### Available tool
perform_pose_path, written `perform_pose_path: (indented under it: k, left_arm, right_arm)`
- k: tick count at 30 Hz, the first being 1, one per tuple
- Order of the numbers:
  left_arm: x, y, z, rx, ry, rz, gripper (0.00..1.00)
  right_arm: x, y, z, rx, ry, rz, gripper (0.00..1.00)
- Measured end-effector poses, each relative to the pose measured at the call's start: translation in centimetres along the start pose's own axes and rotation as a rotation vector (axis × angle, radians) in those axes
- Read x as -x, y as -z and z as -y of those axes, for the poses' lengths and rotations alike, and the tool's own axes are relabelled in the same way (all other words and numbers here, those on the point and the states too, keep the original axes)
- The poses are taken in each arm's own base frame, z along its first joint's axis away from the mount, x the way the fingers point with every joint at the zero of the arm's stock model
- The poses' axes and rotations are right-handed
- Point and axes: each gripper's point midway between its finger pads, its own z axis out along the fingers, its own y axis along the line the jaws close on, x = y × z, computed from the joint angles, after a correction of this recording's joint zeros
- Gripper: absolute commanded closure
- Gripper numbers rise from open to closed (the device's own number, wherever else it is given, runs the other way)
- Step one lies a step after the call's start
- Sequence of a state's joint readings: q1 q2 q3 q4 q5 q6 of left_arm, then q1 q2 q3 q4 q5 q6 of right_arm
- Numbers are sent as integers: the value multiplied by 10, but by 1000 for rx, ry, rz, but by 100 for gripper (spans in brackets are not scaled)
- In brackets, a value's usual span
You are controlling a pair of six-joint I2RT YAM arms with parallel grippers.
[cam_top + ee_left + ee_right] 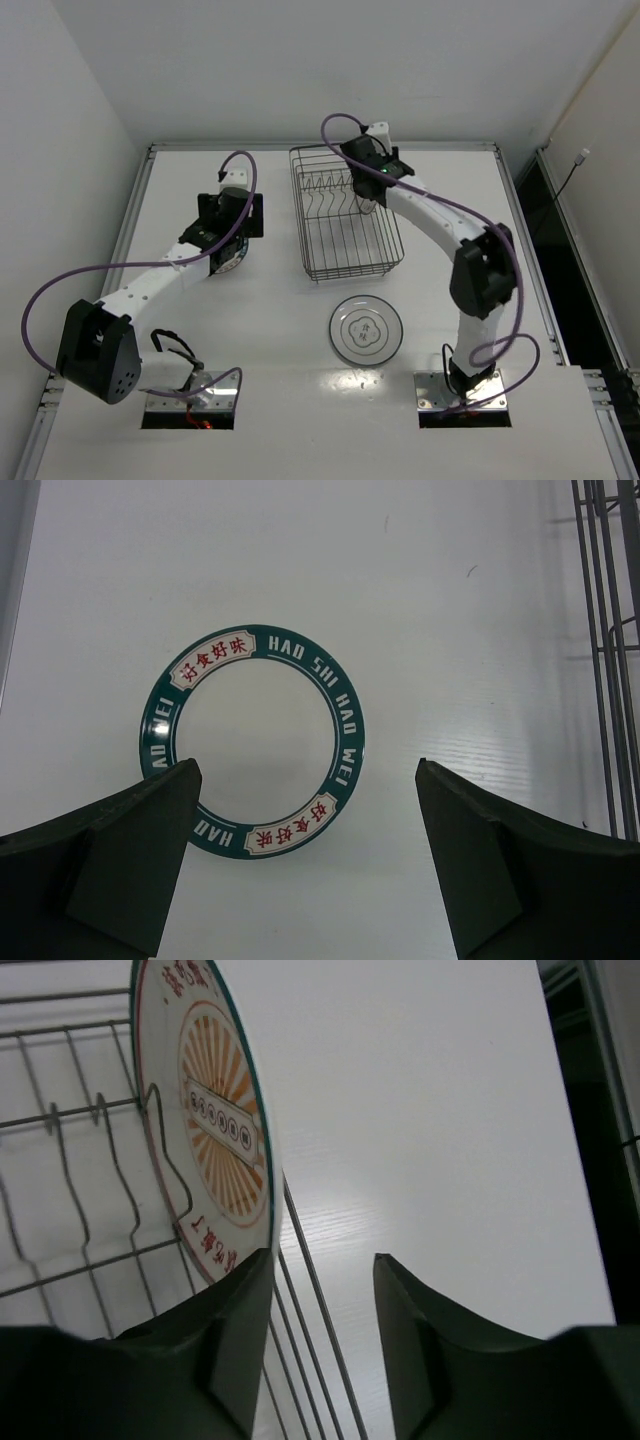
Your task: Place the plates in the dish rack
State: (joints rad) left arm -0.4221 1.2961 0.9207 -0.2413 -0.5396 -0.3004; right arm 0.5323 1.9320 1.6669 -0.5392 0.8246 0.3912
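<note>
The dark-rimmed plate (252, 742) lies flat on the table at the left, and part of it shows below my left wrist in the top view (233, 264). My left gripper (306, 765) hovers over it, open and empty. The orange-patterned plate (210, 1130) stands on edge among the tines of the black wire dish rack (303, 215). My right gripper (324, 1255) is open at the rack's far right side (366, 200), its left finger (235, 1340) beside the plate's rim. The grey-ringed plate (366, 329) lies flat in front of the rack.
The rack's wire side (600, 630) shows at the right edge of the left wrist view. Walls rise at the back and left of the table. A dark gap runs along the table's right edge (560, 240).
</note>
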Motion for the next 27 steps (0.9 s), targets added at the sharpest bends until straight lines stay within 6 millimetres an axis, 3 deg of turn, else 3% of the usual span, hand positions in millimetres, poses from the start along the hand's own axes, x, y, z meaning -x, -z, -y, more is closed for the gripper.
perform_pose_path:
  k: [2,7,11,13,16,19,21,27]
  left_arm:
    - [0,0,0,1,0,1,13]
    - [0,0,-1,6,0,2,13]
    - [0,0,-1,7,0,2,13]
    - [0,0,-1,7,0,2,13]
    - [0,0,-1,7,0,2,13]
    - [0,0,-1,7,0,2,13]
    - [0,0,-1,7,0,2,13]
    - [0,0,-1,7,0,2,13]
  right_arm:
    - [-5,23,18,33,-31,3,50]
    - [-13,112,72,272,-217,79,44]
    - [-58,158,80,513,-366,73,44]
    - [-111,162,67,606,-403,-15,44]
    - [-207,161,46,685,-428,-242,44]
    - [-272,163,42,690,-446,-415,44]
    - [-289,166,40,699,-470,-470,44]
    - [-309,169,27,740,-545,-563,44]
